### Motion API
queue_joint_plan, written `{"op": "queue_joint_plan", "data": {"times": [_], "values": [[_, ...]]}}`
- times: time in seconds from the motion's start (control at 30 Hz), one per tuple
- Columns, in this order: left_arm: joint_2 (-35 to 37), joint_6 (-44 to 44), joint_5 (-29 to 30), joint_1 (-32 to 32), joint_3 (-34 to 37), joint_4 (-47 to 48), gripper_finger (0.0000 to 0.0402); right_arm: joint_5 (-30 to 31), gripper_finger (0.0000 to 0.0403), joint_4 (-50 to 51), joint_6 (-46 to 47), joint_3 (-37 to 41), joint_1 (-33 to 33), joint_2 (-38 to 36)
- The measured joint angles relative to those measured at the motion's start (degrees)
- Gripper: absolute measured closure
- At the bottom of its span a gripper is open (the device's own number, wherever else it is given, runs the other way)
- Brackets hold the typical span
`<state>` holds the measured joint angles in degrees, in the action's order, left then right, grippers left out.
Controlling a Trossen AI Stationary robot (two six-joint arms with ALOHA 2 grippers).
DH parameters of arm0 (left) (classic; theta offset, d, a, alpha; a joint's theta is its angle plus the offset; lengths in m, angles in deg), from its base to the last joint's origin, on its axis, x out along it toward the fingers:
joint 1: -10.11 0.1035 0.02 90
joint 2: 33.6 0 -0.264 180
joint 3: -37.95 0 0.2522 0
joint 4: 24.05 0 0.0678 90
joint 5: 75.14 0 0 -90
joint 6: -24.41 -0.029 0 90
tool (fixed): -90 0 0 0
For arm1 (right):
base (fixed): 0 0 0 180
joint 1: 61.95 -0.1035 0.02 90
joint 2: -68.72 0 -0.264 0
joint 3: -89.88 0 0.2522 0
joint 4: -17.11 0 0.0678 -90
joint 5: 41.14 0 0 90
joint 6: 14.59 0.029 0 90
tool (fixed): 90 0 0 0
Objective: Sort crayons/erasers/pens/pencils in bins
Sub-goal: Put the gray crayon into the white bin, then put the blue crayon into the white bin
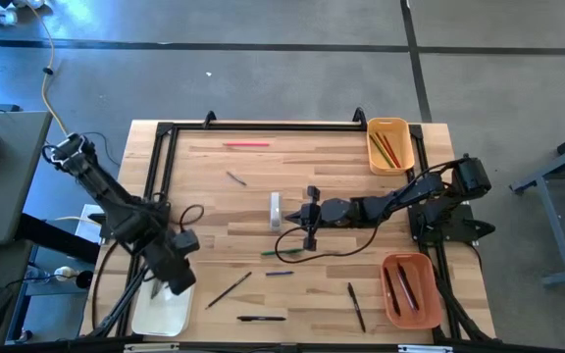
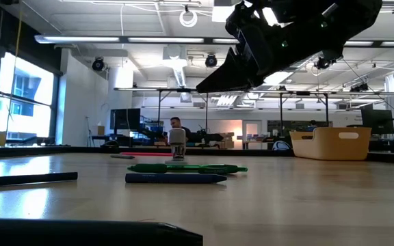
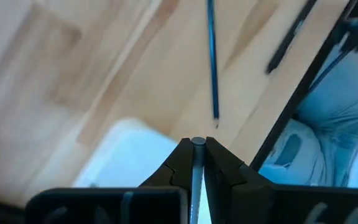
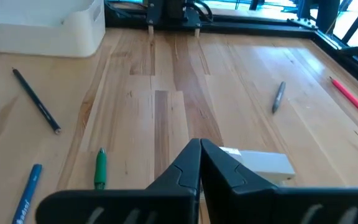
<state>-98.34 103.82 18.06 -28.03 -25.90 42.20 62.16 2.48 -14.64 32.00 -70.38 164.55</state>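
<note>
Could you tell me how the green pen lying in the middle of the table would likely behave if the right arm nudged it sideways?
The slim green plastic pen looks round-barrelled and lies flat on the smooth wooden table, so it would probably roll rather than slide. It appears stiff and light. The blue pen lies close beside it and might get bumped.

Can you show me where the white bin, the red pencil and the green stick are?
cream-white bin (image 4: 48, 28), right wrist view, on its front wall.
red pencil (image 1: 247, 145), high view, on the middle of its shaft.
green stick (image 4: 100, 169), right wrist view, on the middle of the part that shows.
</note>
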Motion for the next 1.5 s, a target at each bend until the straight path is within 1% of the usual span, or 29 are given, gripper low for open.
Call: {"op": "queue_joint_plan", "data": {"times": [0.43,0.6,0.73,0.87,1.03,1.17,1.27,1.33,1.5], "values": [[-8.04,21.93,1.54,-16.81,3.06,-0.63,0.0397,0.00,0.0403,1.32,0.03,0.00,0.00,0.00],[-10.74,27.97,2.44,-20.81,5.78,-5.70,0.0397,0.00,0.0403,1.41,0.03,0.00,-0.15,0.00],[-13.45,29.49,2.42,-22.10,6.34,-6.91,0.0397,0.00,0.0403,1.31,0.02,0.00,-0.26,0.00],[-14.49,29.48,2.26,-22.12,6.34,-7.12,0.0381,0.00,0.0403,1.23,0.02,0.00,-0.24,0.00],[-13.39,28.95,2.24,-22.12,6.06,-6.75,0.0342,0.01,0.0403,1.20,0.02,0.00,-0.24,0.00],[-12.14,26.19,2.25,-21.75,4.75,-4.48,0.0316,0.02,0.0403,1.18,0.02,0.00,-0.24,0.00],[-11.27,20.68,2.27,-20.49,3.03,-1.52,0.0307,0.02,0.0403,1.18,0.04,0.00,-0.25,0.00],[-10.41,15.78,2.76,-19.20,1.73,0.10,0.0308,0.02,0.0403,1.18,0.04,0.00,-0.24,0.00],[-6.93,1.46,7.31,-14.87,-1.30,0.35,0.0336,0.02,0.0403,1.18,0.19,0.00,-0.24,0.00]]}}
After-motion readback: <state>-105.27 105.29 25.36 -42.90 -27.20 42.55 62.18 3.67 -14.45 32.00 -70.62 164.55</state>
